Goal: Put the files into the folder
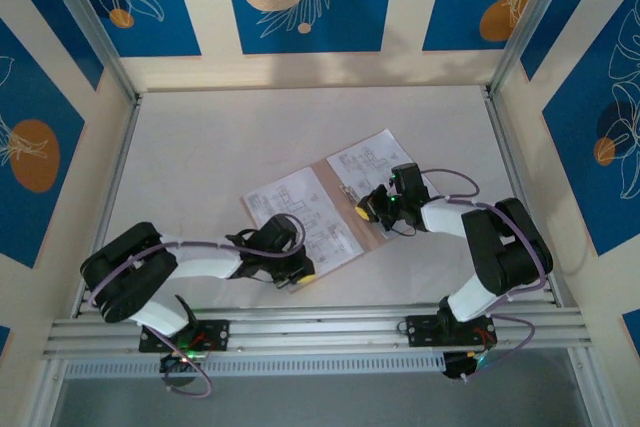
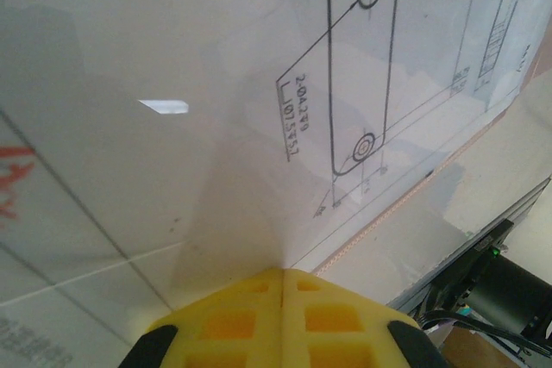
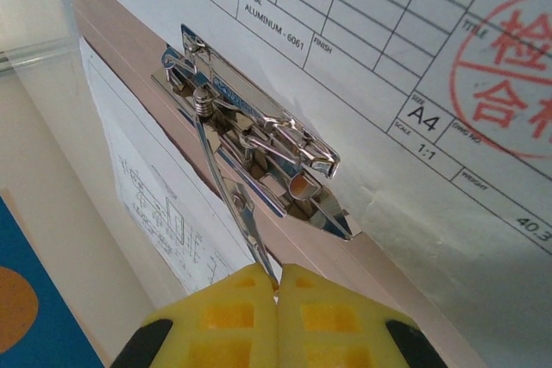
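Note:
The pinkish-tan folder (image 1: 340, 187) lies open mid-table, with a printed white sheet (image 1: 295, 212) on its left half and another (image 1: 372, 162) on its right. My left gripper (image 1: 303, 272) is at the left sheet's near corner. In the left wrist view its yellow fingertips (image 2: 283, 271) are shut on that sheet (image 2: 362, 84), which rises in a fold toward the jaws. My right gripper (image 1: 366, 211) is at the spine. Up close, the right gripper (image 3: 278, 280) is shut on the thin wire lever (image 3: 226, 187) of the chrome clip (image 3: 259, 140) on the folder (image 3: 380, 274).
Aluminium rails (image 1: 320, 327) run along the near edge by both arm bases. Cream walls with blue panels and slanted metal posts (image 1: 95, 32) close in the white table (image 1: 220, 137). The far edge of the table is bare.

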Robot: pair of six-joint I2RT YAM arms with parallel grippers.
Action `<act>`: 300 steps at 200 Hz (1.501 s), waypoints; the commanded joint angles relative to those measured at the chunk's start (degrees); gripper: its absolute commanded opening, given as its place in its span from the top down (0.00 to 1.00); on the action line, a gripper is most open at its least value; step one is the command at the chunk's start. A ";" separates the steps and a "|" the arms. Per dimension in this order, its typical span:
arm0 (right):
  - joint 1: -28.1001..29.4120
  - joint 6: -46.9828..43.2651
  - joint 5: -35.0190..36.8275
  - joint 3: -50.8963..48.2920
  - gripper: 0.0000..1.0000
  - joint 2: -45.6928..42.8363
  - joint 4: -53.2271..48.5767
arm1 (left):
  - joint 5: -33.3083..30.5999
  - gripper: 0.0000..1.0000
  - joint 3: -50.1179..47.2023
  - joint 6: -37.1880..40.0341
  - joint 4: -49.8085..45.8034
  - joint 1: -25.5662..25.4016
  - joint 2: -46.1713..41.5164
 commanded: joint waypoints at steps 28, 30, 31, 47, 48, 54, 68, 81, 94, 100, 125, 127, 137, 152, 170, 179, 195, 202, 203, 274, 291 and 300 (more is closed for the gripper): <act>-1.76 0.15 9.68 -0.92 1.00 3.33 -7.76 | 0.61 1.00 -2.95 -0.87 -7.48 0.02 -0.13; -1.78 0.10 9.75 -0.89 1.00 3.34 -7.94 | 0.60 1.00 -2.89 -0.87 -7.48 0.03 -0.13; -1.81 0.17 9.82 -0.89 1.00 3.39 -7.98 | 0.59 1.00 -2.92 -0.87 -7.49 0.09 -0.13; -1.87 0.20 10.30 -0.40 1.00 3.93 -8.89 | 0.41 1.00 -2.87 -1.03 -7.50 0.10 -0.19; -1.90 0.21 10.31 -0.38 1.00 3.99 -8.94 | 0.41 1.00 -2.87 -1.04 -7.50 0.08 -0.20; -1.99 0.31 10.46 -0.16 1.00 4.28 -9.41 | 0.41 1.00 -2.85 -0.99 -7.42 0.11 -0.11; -1.95 0.36 10.76 0.27 1.00 4.74 -10.07 | 0.41 1.00 -2.88 -1.04 -7.29 0.14 0.01; -2.02 0.59 11.11 0.74 1.00 5.09 -10.94 | 0.34 1.00 -2.88 -1.05 -7.33 0.14 -0.04; -2.01 0.65 11.52 1.27 1.00 5.40 -11.99 | 0.33 1.00 -2.91 -1.04 -7.50 0.06 -0.04; -2.02 0.67 11.64 1.57 1.00 5.58 -12.48 | 0.25 1.00 -2.95 -1.04 -7.50 0.02 -0.04; -2.05 0.71 12.30 3.12 1.00 6.65 -15.61 | 0.24 1.00 -2.93 -1.14 -7.38 0.15 0.13; -2.05 0.79 12.34 3.28 1.00 6.70 -15.77 | 0.24 1.00 -2.88 -1.13 -7.37 0.09 0.14; -2.09 0.92 12.56 3.73 1.00 7.06 -16.58 | 0.24 1.00 -2.91 -1.21 -7.38 0.15 0.18; -2.06 1.08 13.17 4.46 1.00 7.52 -18.37 | 0.02 1.00 -2.94 -1.38 -7.72 0.15 0.13; -2.07 1.19 13.93 5.73 1.00 8.13 -20.85 | -0.24 1.00 -2.94 -1.43 -8.08 0.15 -0.13; -2.15 1.20 14.16 6.13 1.00 8.41 -21.58 | -0.33 1.00 -2.92 -1.44 -8.25 0.13 -0.06; -2.28 1.19 14.28 6.62 1.00 8.74 -22.24 | -0.38 1.00 -2.91 -1.49 -8.38 0.15 -0.13; -2.35 1.20 14.28 6.91 1.00 8.80 -22.59 | -0.38 1.00 -2.95 -1.58 -8.36 0.15 -0.13; -2.36 1.20 14.28 6.93 1.00 8.88 -22.64 | -0.42 1.00 -3.00 -1.62 -8.37 0.15 -0.13; -2.39 1.55 14.20 8.56 1.00 10.80 -25.73 | -0.53 1.00 -3.31 -1.76 -8.01 0.17 -0.30; -2.29 1.85 13.69 9.28 1.00 12.06 -27.08 | -0.77 1.00 -3.35 -1.83 -8.03 0.15 -0.56; -2.03 2.14 13.62 9.48 1.00 12.55 -27.81 | -0.81 1.00 -3.32 -1.78 -8.03 0.15 -0.65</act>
